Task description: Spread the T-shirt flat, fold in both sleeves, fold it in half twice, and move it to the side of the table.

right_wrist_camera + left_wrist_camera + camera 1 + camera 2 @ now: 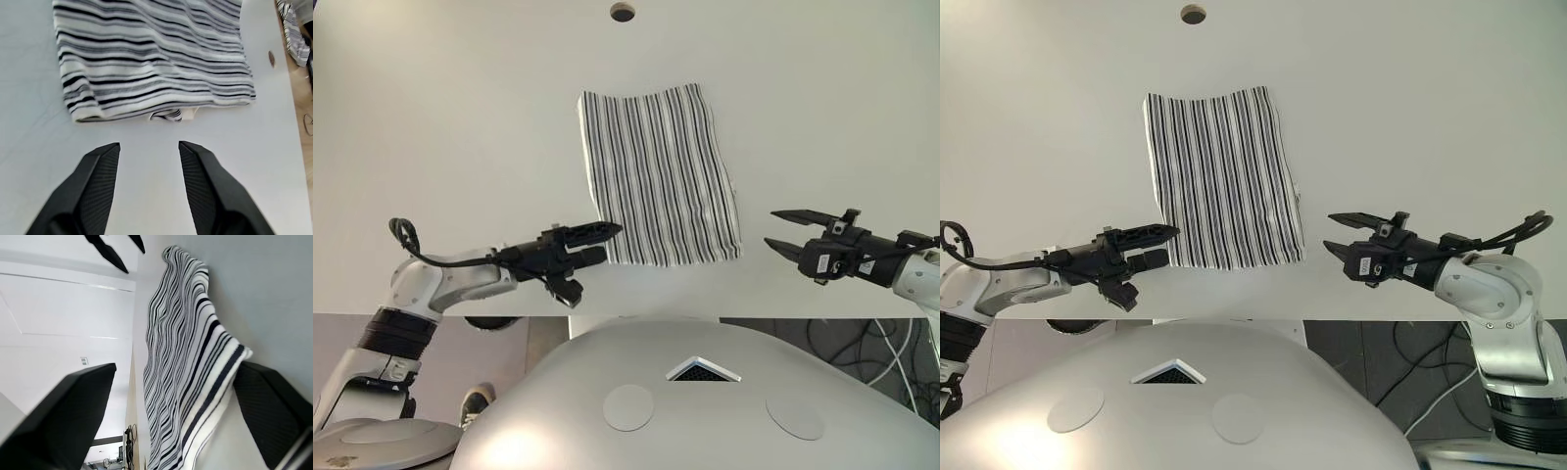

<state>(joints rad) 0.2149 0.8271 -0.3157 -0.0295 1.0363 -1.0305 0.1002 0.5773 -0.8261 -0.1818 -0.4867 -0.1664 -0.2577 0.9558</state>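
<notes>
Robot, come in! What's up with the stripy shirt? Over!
Left gripper open at near corner of T-shirt. Right gripper open, clear of it. T-shirt folded, flat.

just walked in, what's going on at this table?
The G1 is mid-fold on a striped T-shirt, which lies on the white table as a rectangle, no sleeves sticking out. The left gripper is open at its near left corner; the right gripper is open off its right edge, holding nothing.
</notes>
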